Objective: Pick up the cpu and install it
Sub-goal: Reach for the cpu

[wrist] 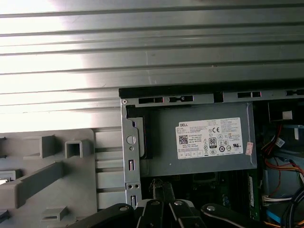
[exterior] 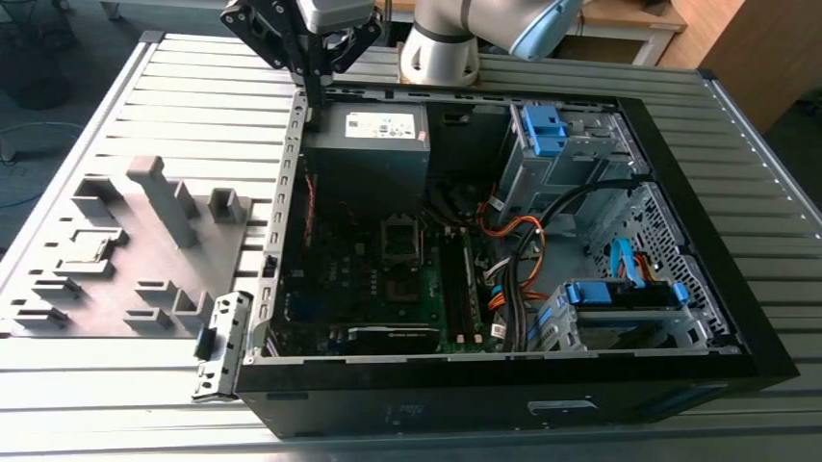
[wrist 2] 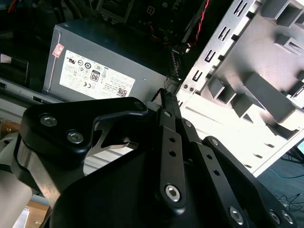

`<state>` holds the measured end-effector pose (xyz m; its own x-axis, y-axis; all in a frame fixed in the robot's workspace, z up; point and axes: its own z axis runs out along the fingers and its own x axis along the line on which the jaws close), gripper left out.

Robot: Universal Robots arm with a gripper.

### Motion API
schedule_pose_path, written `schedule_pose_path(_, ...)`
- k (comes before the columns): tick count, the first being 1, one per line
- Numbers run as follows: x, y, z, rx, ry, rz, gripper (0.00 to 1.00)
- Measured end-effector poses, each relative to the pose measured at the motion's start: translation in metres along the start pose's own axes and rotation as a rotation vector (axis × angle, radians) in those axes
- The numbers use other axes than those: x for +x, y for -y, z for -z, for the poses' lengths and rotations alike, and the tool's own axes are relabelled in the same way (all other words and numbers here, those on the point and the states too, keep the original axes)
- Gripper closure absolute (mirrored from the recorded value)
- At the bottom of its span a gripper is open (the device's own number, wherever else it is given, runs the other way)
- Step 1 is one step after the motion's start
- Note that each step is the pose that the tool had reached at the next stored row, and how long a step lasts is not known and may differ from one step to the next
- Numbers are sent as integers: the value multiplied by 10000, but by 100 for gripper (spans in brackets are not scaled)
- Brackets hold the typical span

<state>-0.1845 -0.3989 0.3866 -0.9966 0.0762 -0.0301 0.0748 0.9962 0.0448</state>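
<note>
Black claw (exterior: 314,89) pinched together, near one grey metal power box (exterior: 370,144) in one open black computer case (exterior: 488,409).

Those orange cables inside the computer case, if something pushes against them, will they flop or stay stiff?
The orange cables lie in loose curves, so they would probably bend aside. They look thin, so likely light. Their ends lie inside the computer case, probably attached, so they may tug back rather than slide free.
</note>
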Motion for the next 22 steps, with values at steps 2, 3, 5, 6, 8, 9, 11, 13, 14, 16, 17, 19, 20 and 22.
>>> schedule_pose_path(2,5,0,0,0,1,-1,89)
schedule_pose_path(3,12,1,0,-1,1,-2,89)
schedule_pose_path(5,37,3,0,0,1,0,89)
schedule_pose_path(6,55,4,1,0,0,-1,89)
schedule_pose_path(8,97,8,2,0,1,1,89)
schedule_pose_path(9,119,9,1,0,1,1,89)
schedule_pose_path(11,162,12,2,0,1,0,89)
schedule_pose_path(13,202,15,1,0,1,-1,89)
schedule_pose_path(14,221,17,1,-1,1,0,89)
schedule_pose_path(16,258,20,0,-1,2,0,89)
schedule_pose_path(17,276,21,0,0,2,0,89)
schedule_pose_path(19,306,23,0,0,1,1,89)
schedule_pose_path(20,323,25,0,0,1,1,89)
schedule_pose_path(22,354,27,0,0,1,0,89)
